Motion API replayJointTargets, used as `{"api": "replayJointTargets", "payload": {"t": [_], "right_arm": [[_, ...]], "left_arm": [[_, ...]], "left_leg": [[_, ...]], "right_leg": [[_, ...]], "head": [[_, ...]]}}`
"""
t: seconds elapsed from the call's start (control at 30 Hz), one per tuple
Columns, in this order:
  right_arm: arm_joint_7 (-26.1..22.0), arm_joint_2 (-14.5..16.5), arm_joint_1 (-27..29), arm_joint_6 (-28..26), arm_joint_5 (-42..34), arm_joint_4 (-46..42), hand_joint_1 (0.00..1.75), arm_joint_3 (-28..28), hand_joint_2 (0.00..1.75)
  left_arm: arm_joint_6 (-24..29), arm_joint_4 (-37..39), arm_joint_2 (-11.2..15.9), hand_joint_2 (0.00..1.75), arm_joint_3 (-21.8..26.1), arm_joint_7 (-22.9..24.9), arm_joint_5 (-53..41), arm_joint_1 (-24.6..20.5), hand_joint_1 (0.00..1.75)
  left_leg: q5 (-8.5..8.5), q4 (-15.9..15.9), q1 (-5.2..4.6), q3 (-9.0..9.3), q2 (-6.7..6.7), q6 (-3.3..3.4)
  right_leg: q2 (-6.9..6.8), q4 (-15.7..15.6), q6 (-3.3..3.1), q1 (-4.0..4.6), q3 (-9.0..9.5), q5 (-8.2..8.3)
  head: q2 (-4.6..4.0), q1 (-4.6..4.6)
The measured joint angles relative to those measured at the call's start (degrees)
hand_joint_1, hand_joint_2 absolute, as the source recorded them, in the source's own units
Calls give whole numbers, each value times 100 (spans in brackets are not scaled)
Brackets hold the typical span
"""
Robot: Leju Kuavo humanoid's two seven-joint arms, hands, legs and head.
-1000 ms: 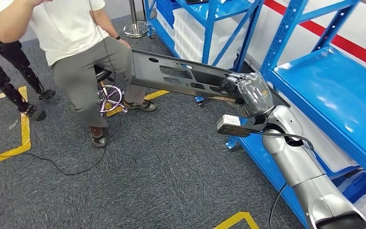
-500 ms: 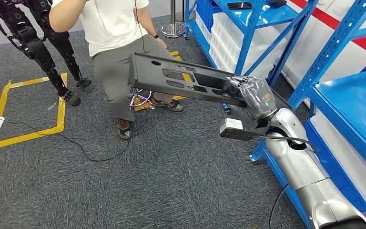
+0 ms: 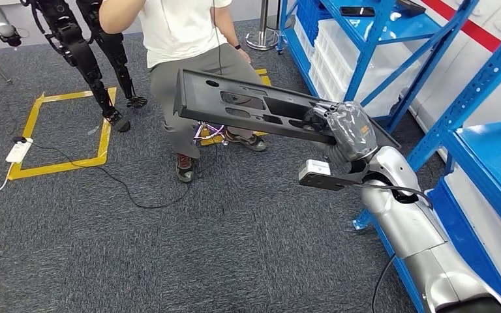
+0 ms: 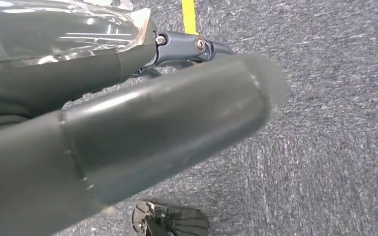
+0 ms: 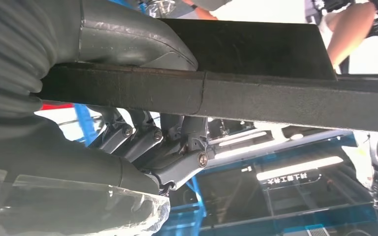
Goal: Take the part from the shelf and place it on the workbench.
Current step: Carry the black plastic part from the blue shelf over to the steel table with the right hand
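Gripping the part (image 3: 254,107) by its near end, my right hand (image 3: 346,130) carries it flat, off the shelf (image 3: 489,153), w/ a person (image 3: 189,39) beyond. Left hand (image 4: 128,128): can't tell its state.

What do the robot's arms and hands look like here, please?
The right arm is silver and rounded, with a black cable and a small white box at the wrist. The right hand is grey under clear plastic wrap. The left hand is dark grey, with glossy wrap and darker fingers.

The long, flat black plastic panel with cut-out slots (image 3: 248,107) is hanging roughly level in the air above the grey carpet, gripped at one end.
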Motion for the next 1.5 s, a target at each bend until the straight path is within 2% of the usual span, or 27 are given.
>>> {"api": "replayJointTargets", "payload": {"t": [0.07,0.13,0.2,0.27,0.3,0.33,0.37,0.43,0.5,0.57,0.6,0.67,0.73,0.8,0.83,0.87,0.93,1.0,1.07,1.1,1.17,1.23,1.3,1.33,1.37,1.43,1.5], "right_arm": [[-4,-1,-1,-1,-1,0,166,-1,175],[-13,-10,-2,-5,-3,-1,166,-8,175],[-22,-36,11,-10,-6,0,166,-15,175],[-27,-61,50,-11,-5,8,166,-13,175],[-28,-67,68,-11,-4,12,166,-12,175],[-28,-70,78,-11,-3,15,166,-12,175],[-28,-70,81,-11,-3,16,166,-12,175],[-28,-69,80,-13,-2,16,166,-12,175],[-28,-68,83,-16,6,15,166,-8,175],[-25,-54,88,-19,19,14,166,2,175],[-22,-45,87,-20,23,9,166,4,175],[-19,-38,82,-20,25,-7,166,3,175],[-19,-40,87,-20,28,-18,166,3,175],[-19,-41,94,-20,35,-17,166,10,175],[-19,-37,94,-20,40,-17,166,16,175],[-20,-29,91,-19,46,-17,166,22,175],[-21,-1,72,-18,57,-17,166,27,175],[-22,27,27,-15,64,-15,166,30,175],[-25,55,-18,-11,66,-12,166,37,175],[-28,68,-32,-12,66,-10,166,38,175],[-35,71,-45,-22,60,-4,166,37,175],[-42,22,-16,-45,52,7,166,32,175],[-45,-48,62,-68,49,17,166,28,175],[-44,-77,101,-77,49,20,166,26,175],[-43,-102,129,-84,49,19,166,23,175],[-43,-137,154,-102,49,9,166,17,175],[-44,-162,170,-121,50,1,166,15,175]], "left_arm": [[1,1,2,0,0,0,-7,1,0],[5,1,-1,0,2,1,-8,1,0],[14,1,-2,0,4,2,-8,-12,0],[19,1,-3,0,4,3,-8,-22,0],[19,1,-6,0,4,4,-8,-21,0],[19,1,-9,0,5,6,-8,-18,0],[19,1,-13,0,5,8,-8,-16,0],[18,1,-13,0,7,10,-8,-19,0],[15,2,-7,0,9,10,-9,-13,0],[11,3,-3,0,15,10,-15,13,0],[8,4,-4,0,19,10,-17,27,0],[4,5,-8,0,26,10,-19,33,0],[3,5,-11,0,30,11,-15,20,0],[5,5,-13,0,35,14,-6,18,0],[9,5,-15,0,38,17,1,21,0],[17,5,-14,0,42,20,6,23,0],[34,5,-13,0,47,24,15,16,0],[47,5,-16,0,49,28,18,0,0],[53,5,-19,0,51,31,18,-7,0],[52,5,-21,0,51,30,17,-3,0],[51,5,-25,0,52,28,5,-4,0],[43,5,-26,0,52,26,-25,-22,0],[34,5,-25,0,51,27,-67,-32,0],[32,5,-26,0,50,30,-85,-28,0],[30,5,-27,0,50,36,-103,-25,0],[24,5,-28,0,50,48,-121,-23,0],[20,5,-25,0,50,56,-127,-29,0]], "left_leg": [[46,-49,-1,6,-129,52],[115,-139,33,42,-245,124],[154,-181,55,60,-366,162],[159,-179,60,56,-514,164],[161,-176,61,56,-593,161],[164,-171,66,57,-671,154],[166,-162,75,58,-745,142],[159,-127,87,37,-890,85],[167,-102,83,-14,-1001,5],[190,-106,94,-60,-1068,-61],[173,-78,96,-82,-1005,-85],[-29,248,94,-234,-698,-126],[-391,973,98,-572,-420,-152],[-576,1525,105,-847,-363,-156],[-519,1510,105,-838,-352,-148],[-380,1281,103,-714,-327,-132],[-66,502,72,-280,-125,-80],[49,37,22,-39,19,-33],[58,-27,-11,-40,-73,5],[82,-57,-2,-24,-133,33],[139,-123,30,13,-256,104],[167,-147,49,27,-397,142],[169,-144,51,25,-570,144],[169,-141,51,26,-656,143],[170,-134,53,27,-739,140],[165,-111,55,20,-887,115],[167,-89,48,-16,-1004,58]], "right_leg": [[-82,-11,43,12,-2,-16],[110,183,78,-1,-87,-133],[412,809,75,-41,-371,-407],[500,1504,96,-69,-710,-640],[509,1628,131,-84,-781,-651],[517,1514,183,-104,-737,-565],[538,1189,243,-131,-592,-407],[715,374,331,-194,-212,-93],[829,14,303,-204,-38,24],[743,14,219,-183,-39,43],[697,8,184,-187,-36,55],[590,-9,94,-182,-25,69],[472,-10,24,-138,-20,59],[338,-10,-5,-103,-20,49],[271,-9,-16,-91,-18,44],[207,-9,-22,-80,-13,39],[94,-8,-24,-46,2,24],[-4,-9,3,-9,9,2],[-110,-21,47,-1,22,-16],[-102,-6,71,-4,13,-35],[136,240,101,-21,-86,-171],[428,925,89,-52,-405,-456],[497,1549,105,-65,-734,-641],[506,1578,138,-70,-776,-604],[523,1368,184,-81,-703,-477],[683,569,271,-127,-361,-124],[842,63,263,-150,-134,67]], "head": [[0,-1],[0,4],[0,14],[0,21],[0,20],[0,21],[0,19],[0,27],[0,28],[0,22],[0,21],[0,-4],[0,-29],[0,-27],[0,-27],[0,-27],[0,-26],[0,-20],[0,-13],[0,-12],[0,-3],[0,13],[0,25],[0,26],[0,26],[0,25],[0,26]]}}
